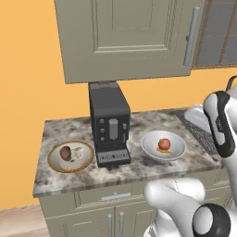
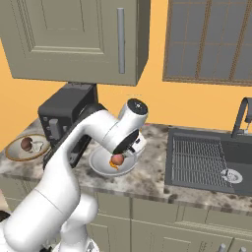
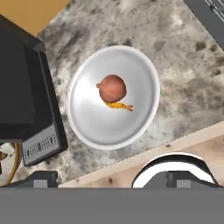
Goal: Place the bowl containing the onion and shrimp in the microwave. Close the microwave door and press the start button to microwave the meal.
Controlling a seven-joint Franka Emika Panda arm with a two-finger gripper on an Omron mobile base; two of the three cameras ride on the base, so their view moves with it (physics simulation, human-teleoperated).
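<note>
— When you count the dishes on the speckled stone counter [image 1: 139, 171], how many are there?
— Two. One wide smooth pale grey bowl [image 3: 87, 122] beside the boxy black coffee machine [image 1: 109, 122], and one flat gold-rimmed plate [image 1: 55, 165] on its other side.
— What's in the bowl?
— One round reddish-brown onion [image 3: 112, 88], touching one thin curvy orange shrimp [image 3: 118, 105].
— And the gripper?
— Its fingers are spread wide above the bowl, holding nothing.

The white arm [image 2: 74, 147] rises from lower left of the right base view, elbow bent at centre frame, wrist angled down. The pincer [image 3: 113, 177] gapes wide, holding nothing.
</note>
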